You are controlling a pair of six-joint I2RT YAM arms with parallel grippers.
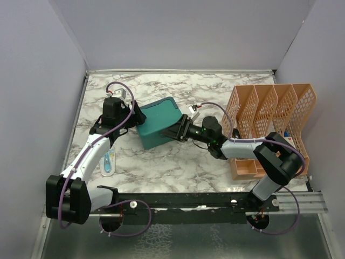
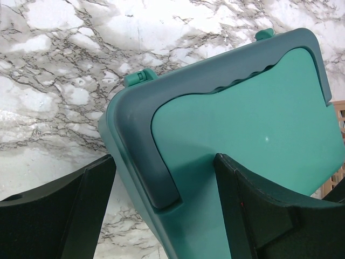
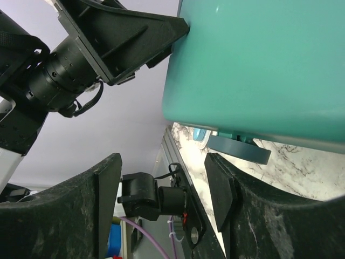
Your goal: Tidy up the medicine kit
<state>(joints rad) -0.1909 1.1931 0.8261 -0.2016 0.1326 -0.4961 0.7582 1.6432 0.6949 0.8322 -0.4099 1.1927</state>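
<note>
**Teal kit between two open hands**

Top view: the teal-green rectangular plastic medicine kit (image 1: 157,121) sits askew near the middle of the marble table (image 1: 178,167). The left hand (image 1: 137,117) is at its left end and the right hand (image 1: 177,131) at its right end. An orange mesh file rack (image 1: 269,116) stands along the right edge.

Left wrist: the fingers (image 2: 59,216) are apart, straddling a corner of the kit.

Right wrist: the fingers (image 3: 81,216) are apart with nothing between them. The kit's wall fills the upper right.

Your marbled surface (image 1: 178,167), loaded.
An orange mesh file rack (image 1: 269,108) stands at your right edge, a small blue-and-white packet (image 1: 109,162) lies left, and the teal medicine kit (image 1: 158,123) tilts mid-surface.
</note>
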